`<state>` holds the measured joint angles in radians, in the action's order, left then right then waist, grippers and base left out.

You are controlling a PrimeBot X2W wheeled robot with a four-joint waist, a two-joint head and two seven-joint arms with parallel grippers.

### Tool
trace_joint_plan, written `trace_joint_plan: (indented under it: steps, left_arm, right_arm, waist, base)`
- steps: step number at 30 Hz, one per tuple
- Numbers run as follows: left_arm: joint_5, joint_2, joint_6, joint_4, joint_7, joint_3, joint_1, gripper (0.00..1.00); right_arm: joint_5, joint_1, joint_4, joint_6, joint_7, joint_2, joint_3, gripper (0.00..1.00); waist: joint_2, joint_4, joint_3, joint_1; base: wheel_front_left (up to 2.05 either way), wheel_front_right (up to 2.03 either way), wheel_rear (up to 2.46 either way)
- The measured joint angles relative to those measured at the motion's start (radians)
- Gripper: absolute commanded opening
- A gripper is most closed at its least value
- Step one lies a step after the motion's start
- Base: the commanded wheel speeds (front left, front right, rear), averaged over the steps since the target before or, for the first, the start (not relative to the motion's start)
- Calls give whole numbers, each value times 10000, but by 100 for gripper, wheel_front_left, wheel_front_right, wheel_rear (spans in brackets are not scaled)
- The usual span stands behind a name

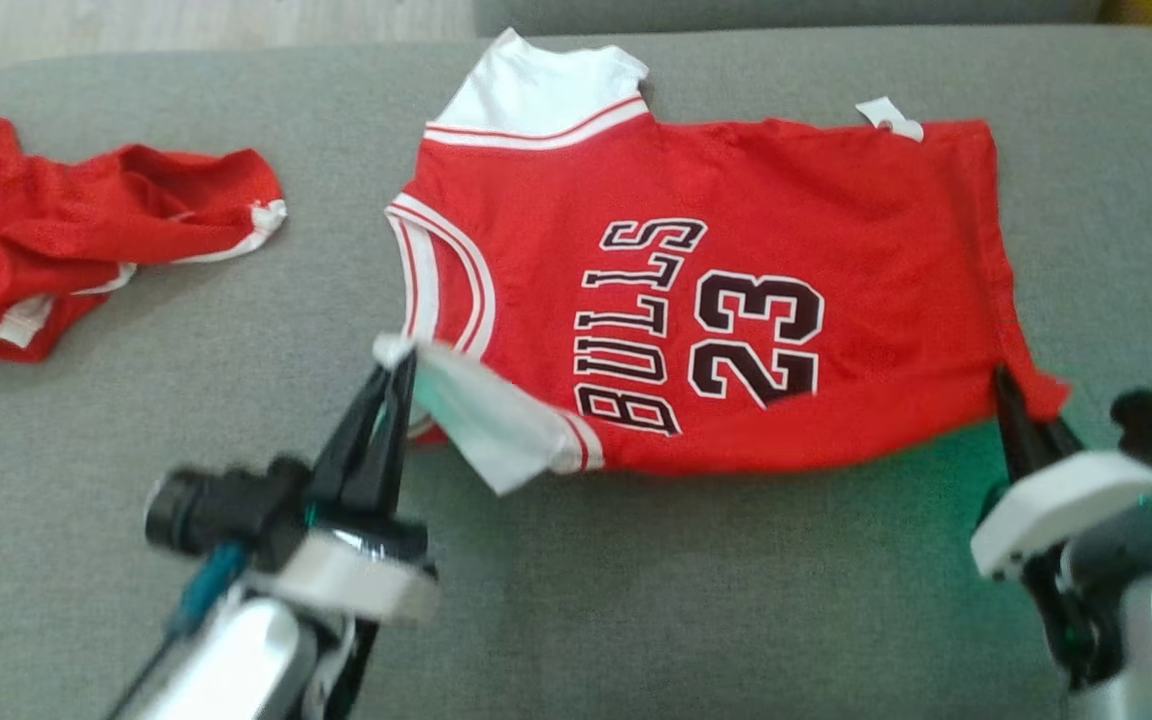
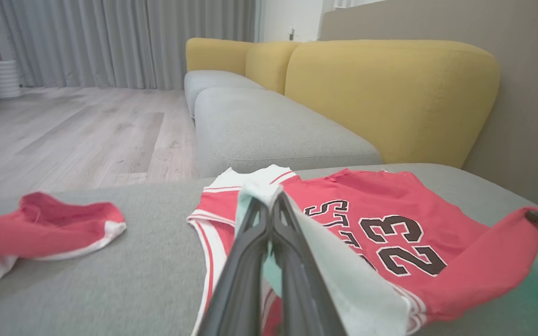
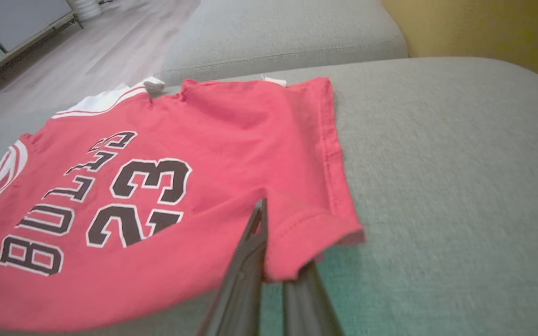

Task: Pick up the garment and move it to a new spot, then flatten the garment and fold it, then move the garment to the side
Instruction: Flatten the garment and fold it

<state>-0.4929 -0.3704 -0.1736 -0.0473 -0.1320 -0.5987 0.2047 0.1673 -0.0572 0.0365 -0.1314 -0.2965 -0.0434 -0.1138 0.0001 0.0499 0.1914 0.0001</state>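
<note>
Flatten step: jersey (image 1: 736,300) held by two near corners.
Head view: jersey lies face-up on the cushion (image 1: 636,600); left gripper (image 1: 396,365) is closed on its white shoulder, right gripper (image 1: 1004,385) on the hem corner. Left wrist view: near edge lifted. Right wrist view: corner bunched; draw apart evenly, keeping low.

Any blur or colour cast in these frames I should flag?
Head view: the left gripper and the jersey sleeve it pinches are smeared; green glow by the right gripper tints the cushion. Left wrist view: red washes out to pink, fingers soft. Right wrist view: hem corner blurred, green cast beneath it.
</note>
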Motion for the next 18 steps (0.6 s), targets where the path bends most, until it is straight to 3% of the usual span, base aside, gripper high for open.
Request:
trace_joint_plan:
  steps: [10, 17, 18]
  left_arm:
    - [82, 393, 779, 2082, 309, -35, 2815, 0]
    - [-123, 719, 917, 3505, -77, 222, 3527, 0]
    - [-157, 792, 945, 3668, -190, 232, 3565, 0]
  right_arm:
    - [-29, -1886, 1229, 0, -165, -6, -226, 0]
    - [-104, -3136, 2512, 0, 79, -12, -123, 0]
    - [-104, -3251, 2723, 0, 132, -13, -84, 7]
  waist:
    - [0, -459, 695, 1]
    - [-1, -731, 1200, 2]
    - [-1, -752, 1234, 2]
  base:
    - [0, 0, 0]
    - [0, 0, 0]
    - [0, 0, 0]
